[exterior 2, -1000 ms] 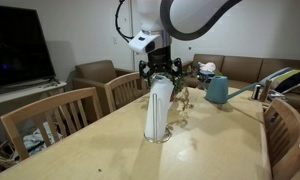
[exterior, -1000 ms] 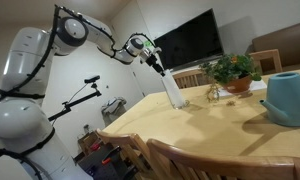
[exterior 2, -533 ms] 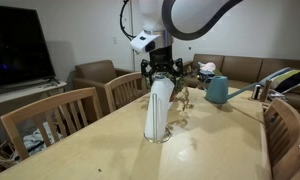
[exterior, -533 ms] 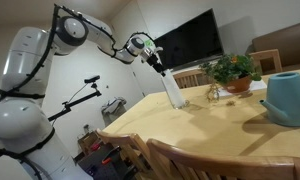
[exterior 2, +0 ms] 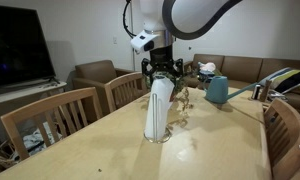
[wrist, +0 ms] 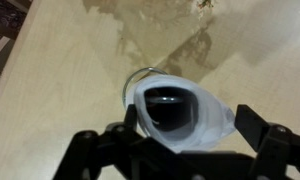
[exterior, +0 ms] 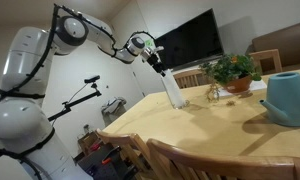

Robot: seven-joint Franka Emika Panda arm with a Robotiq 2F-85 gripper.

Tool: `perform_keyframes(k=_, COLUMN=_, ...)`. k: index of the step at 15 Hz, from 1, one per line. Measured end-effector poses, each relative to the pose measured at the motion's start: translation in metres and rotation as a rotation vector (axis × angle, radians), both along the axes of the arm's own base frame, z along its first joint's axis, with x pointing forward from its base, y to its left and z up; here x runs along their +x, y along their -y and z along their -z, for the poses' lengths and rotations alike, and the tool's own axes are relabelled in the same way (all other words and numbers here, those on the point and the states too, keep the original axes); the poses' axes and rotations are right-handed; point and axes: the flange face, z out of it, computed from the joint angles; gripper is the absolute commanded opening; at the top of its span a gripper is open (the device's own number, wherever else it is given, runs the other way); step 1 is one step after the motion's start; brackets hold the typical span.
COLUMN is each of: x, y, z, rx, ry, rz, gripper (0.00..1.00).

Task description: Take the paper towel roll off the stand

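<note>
Paper towel roll (exterior 2: 157,110) stands upright on its stand, whose metal ring (exterior 2: 160,138) shows at its foot, on the wooden table (exterior 2: 100,152), near the edge that faces the television (exterior 2: 14,45) and the chairs (exterior 2: 60,112). The gripper (exterior 2: 162,72) hangs right over the roll's top with its jaws spread wide, one finger on each side of the paper; whether they touch it I cannot tell. In the wrist view the roll's hollow core (wrist: 170,108) lies between the dark fingers (wrist: 254,127). A teal vessel (exterior 2: 218,91) and a potted plant (exterior: 233,70) stand toward the table's other end, well apart from the roll.
</note>
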Motion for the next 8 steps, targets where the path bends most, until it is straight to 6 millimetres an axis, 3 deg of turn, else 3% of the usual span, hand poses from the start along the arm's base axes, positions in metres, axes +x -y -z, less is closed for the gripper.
perform_keyframes(k=6, x=0.0016, y=0.0037, z=-0.0008, rx=0.004, ry=0.006, rz=0.021, gripper=1.00)
perform_keyframes(k=8, x=0.0026, y=0.0068, z=-0.0009, rx=0.005, ry=0.006, rz=0.025, gripper=0.94)
